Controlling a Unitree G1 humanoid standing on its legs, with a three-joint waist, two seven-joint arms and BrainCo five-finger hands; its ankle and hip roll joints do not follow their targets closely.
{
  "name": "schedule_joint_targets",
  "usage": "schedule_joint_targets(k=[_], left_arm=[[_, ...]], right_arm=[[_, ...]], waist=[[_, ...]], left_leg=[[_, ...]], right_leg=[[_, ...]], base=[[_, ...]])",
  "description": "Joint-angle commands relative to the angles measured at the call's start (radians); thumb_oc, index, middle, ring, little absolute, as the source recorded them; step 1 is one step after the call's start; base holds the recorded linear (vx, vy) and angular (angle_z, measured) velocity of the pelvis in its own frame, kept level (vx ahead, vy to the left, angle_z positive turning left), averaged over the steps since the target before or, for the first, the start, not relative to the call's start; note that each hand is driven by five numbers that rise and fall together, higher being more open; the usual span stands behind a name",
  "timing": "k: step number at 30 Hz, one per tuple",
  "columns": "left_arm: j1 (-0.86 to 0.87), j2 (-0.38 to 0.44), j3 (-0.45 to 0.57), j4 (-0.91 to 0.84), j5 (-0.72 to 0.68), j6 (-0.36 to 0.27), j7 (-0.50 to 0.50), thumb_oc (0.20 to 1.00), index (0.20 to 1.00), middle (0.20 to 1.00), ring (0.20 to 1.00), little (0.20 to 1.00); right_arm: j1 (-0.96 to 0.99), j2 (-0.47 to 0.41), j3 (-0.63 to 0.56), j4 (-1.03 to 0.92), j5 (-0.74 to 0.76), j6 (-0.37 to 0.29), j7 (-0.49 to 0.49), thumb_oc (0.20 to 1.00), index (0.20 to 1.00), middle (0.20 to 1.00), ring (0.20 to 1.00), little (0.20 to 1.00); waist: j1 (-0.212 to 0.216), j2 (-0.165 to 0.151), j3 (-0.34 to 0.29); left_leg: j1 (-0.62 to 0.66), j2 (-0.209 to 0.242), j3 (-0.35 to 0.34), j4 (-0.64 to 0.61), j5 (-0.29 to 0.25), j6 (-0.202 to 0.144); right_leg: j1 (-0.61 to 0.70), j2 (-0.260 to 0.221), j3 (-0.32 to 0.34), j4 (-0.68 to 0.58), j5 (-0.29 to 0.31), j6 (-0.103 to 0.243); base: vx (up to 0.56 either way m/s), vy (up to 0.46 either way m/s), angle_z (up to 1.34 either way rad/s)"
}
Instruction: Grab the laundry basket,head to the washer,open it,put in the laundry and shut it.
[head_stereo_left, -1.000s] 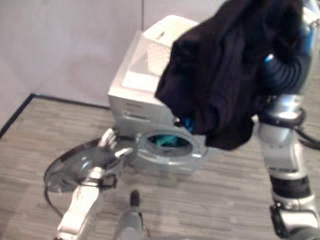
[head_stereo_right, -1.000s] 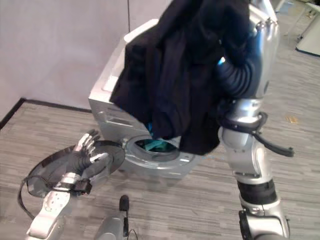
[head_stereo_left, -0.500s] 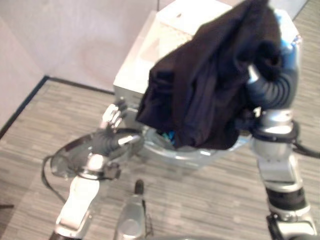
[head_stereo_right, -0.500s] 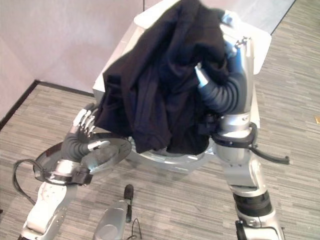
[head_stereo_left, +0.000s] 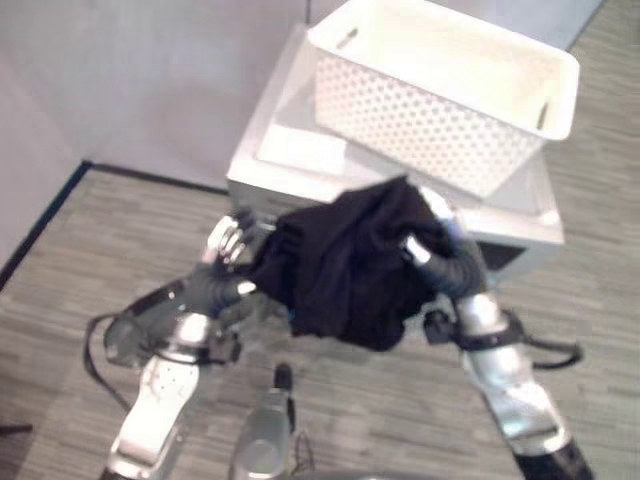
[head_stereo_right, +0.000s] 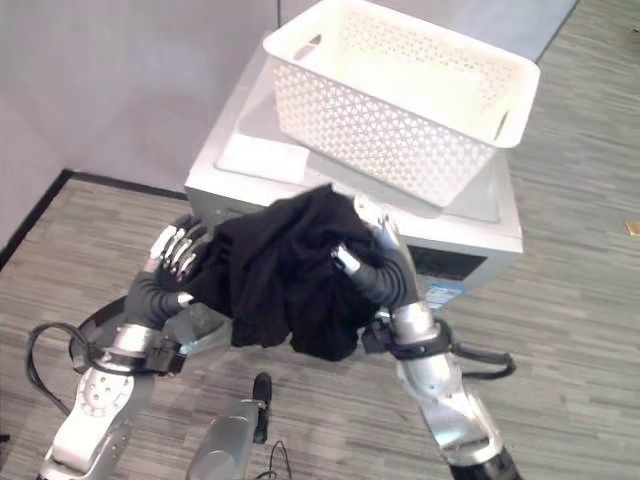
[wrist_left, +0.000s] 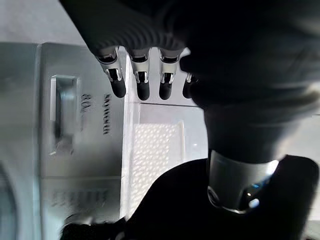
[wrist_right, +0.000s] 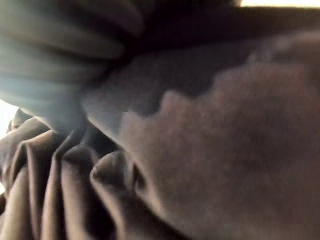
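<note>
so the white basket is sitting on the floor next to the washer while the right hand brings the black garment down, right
Not quite. The white basket sits on top of the washer, not on the floor, as the right eye view shows. The right hand does carry the black garment low in front of the machine.

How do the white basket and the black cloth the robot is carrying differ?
The basket is white, stiff and perforated; the cloth is black, soft and crumpled. The basket sits on top of the washer; the cloth hangs lower, in front of it, draped over the right hand.
</note>
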Motion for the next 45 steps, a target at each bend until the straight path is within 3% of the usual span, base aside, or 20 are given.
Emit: schedule_joint_targets(k=[1, 9, 10, 11, 15, 18, 25, 27, 35, 45], left_arm=[[0.036, 0.036, 0.031, 0.060, 0.041, -0.046, 0.028, 1.000, 1.000, 1.000, 1.000, 1.000], [0.086, 0.028, 0.101, 0.179, 0.065, -0.046, 0.022, 1.000, 1.000, 1.000, 1.000, 1.000], [0.086, 0.029, 0.101, 0.180, 0.065, -0.047, 0.022, 1.000, 1.000, 1.000, 1.000, 1.000], [0.089, 0.026, 0.113, 0.199, 0.060, -0.049, 0.018, 1.000, 1.000, 1.000, 1.000, 1.000], [0.079, 0.021, 0.145, 0.222, 0.029, -0.060, 0.031, 1.000, 1.000, 1.000, 1.000, 1.000], [0.071, 0.021, 0.153, 0.221, 0.016, -0.067, 0.037, 1.000, 1.000, 1.000, 1.000, 1.000], [0.010, 0.014, 0.160, 0.222, -0.019, -0.094, 0.066, 1.000, 1.000, 1.000, 1.000, 1.000], [-0.038, -0.005, 0.166, 0.215, -0.039, -0.110, 0.099, 1.000, 1.000, 1.000, 1.000, 1.000], [-0.102, -0.033, 0.145, 0.215, -0.100, -0.125, 0.126, 1.000, 1.000, 1.000, 1.000, 1.000], [-0.123, -0.044, 0.125, 0.176, -0.123, -0.132, 0.139, 1.000, 1.000, 1.000, 1.000, 1.000]], right_arm=[[0.024, 0.015, -0.004, 0.025, 0.116, -0.051, 0.048, 0.200, 0.200, 0.200, 0.200, 0.200], [0.182, -0.020, -0.021, 0.127, 0.309, -0.037, 0.156, 0.200, 0.200, 0.200, 0.200, 0.200], [0.183, -0.020, -0.022, 0.126, 0.311, -0.037, 0.157, 0.200, 0.200, 0.200, 0.200, 0.200], [0.224, -0.013, -0.036, 0.157, 0.364, -0.032, 0.177, 0.200, 0.200, 0.200, 0.200, 0.200], [0.317, 0.031, -0.066, 0.303, 0.499, -0.014, 0.193, 0.200, 0.200, 0.200, 0.200, 0.200], [0.313, 0.042, -0.066, 0.353, 0.514, -0.011, 0.189, 0.200, 0.200, 0.200, 0.200, 0.200], [0.238, 0.074, -0.027, 0.510, 0.530, -0.010, 0.166, 0.200, 0.200, 0.200, 0.200, 0.200], [0.146, 0.109, -0.006, 0.594, 0.534, -0.017, 0.120, 0.200, 0.200, 0.200, 0.200, 0.200], [0.048, 0.163, 0.047, 0.657, 0.571, -0.022, 0.076, 0.200, 0.200, 0.200, 0.200, 0.200], [-0.046, 0.199, 0.022, 0.692, 0.620, -0.051, 0.013, 0.200, 0.200, 0.200, 0.200, 0.200]], waist=[[-0.019, 0.037, -0.100], [-0.037, 0.033, -0.078], [-0.035, 0.039, -0.076], [-0.044, 0.034, -0.068], [-0.067, 0.048, -0.013], [-0.072, 0.055, 0.011], [-0.077, 0.077, 0.077], [-0.068, 0.087, 0.107], [-0.050, 0.086, 0.127], [-0.029, 0.104, 0.133]], left_leg=[[0.116, 0.119, 0.027, -0.254, 0.196, -0.079], [0.123, 0.121, 0.012, -0.266, 0.182, -0.092], [0.115, 0.129, 0.028, -0.261, 0.197, -0.081], [0.119, 0.121, 0.009, -0.268, 0.183, -0.094], [0.079, 0.124, 0.003, -0.253, 0.176, -0.093], [0.054, 0.123, 0.000, -0.241, 0.174, -0.092], [-0.039, 0.113, -0.014, -0.195, 0.163, -0.083], [-0.108, 0.111, -0.012, -0.158, 0.156, -0.079], [-0.208, 0.107, -0.003, -0.113, 0.143, -0.076], [-0.333, 0.091, -0.009, -0.062, 0.112, -0.062]], right_leg=[[-0.090, 0.075, 0.015, 0.067, -0.048, -0.028], [-0.105, 0.070, 0.024, 0.092, -0.070, -0.031], [-0.110, 0.073, 0.009, 0.092, -0.058, -0.029], [-0.117, 0.066, 0.023, 0.102, -0.074, -0.031], [-0.190, 0.051, 0.022, 0.164, -0.085, -0.035], [-0.235, 0.044, 0.024, 0.200, -0.088, -0.038], [-0.378, 0.019, 0.033, 0.307, -0.100, -0.045], [-0.464, 0.005, 0.035, 0.362, -0.108, -0.048], [-0.558, -0.016, 0.032, 0.414, -0.122, -0.053], [-0.662, -0.039, 0.010, 0.477, -0.148, -0.065]], base=[[-0.02, -0.022, -0.14], [0.01, -0.007, 0.01], [0.05, -0.015, 0.07], [-0.03, 0.008, 0.04], [-0.06, 0.012, 0.03], [-0.08, 0.015, 0.04], [-0.11, 0.030, -0.06], [-0.09, 0.046, -0.08], [-0.01, 0.011, 0.01], [0.00, 0.017, 0.02]])
